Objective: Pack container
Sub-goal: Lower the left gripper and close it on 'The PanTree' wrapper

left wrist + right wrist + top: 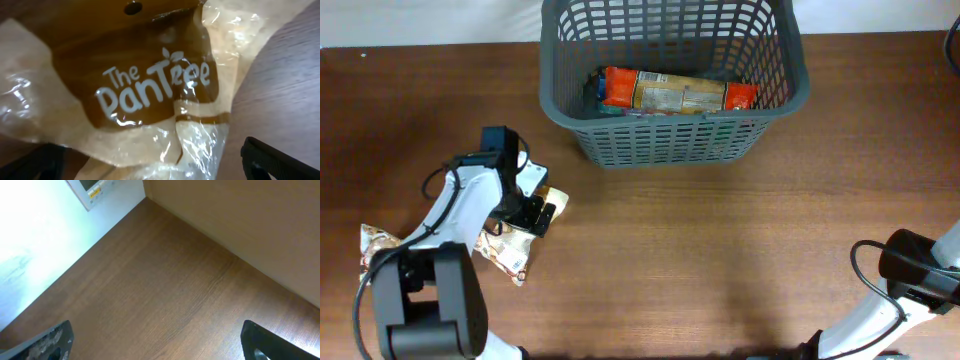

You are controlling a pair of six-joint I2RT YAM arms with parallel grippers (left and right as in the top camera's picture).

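- Looks like a robotics lab bench to me, not anybody's kitchen or shop.
- Two white-and-black arms, the left arm (pixel 470 195) and the right arm (pixel 910 260), sit at the near edge of a plain wood-grain table (pixel 700 250). A loose black cable (pixel 856 256) loops off the right one.
- The far side is just a blank white backdrop (pixel 420 20).
- The right wrist view shows a bare beige panel (pixel 250 215) meeting the tabletop, plus a white box with a yellow label (pixel 95 190).
- The only homey stuff is a grey basket (pixel 670 145) and some snack packets, like "The Pantree" bag (pixel 150 90).
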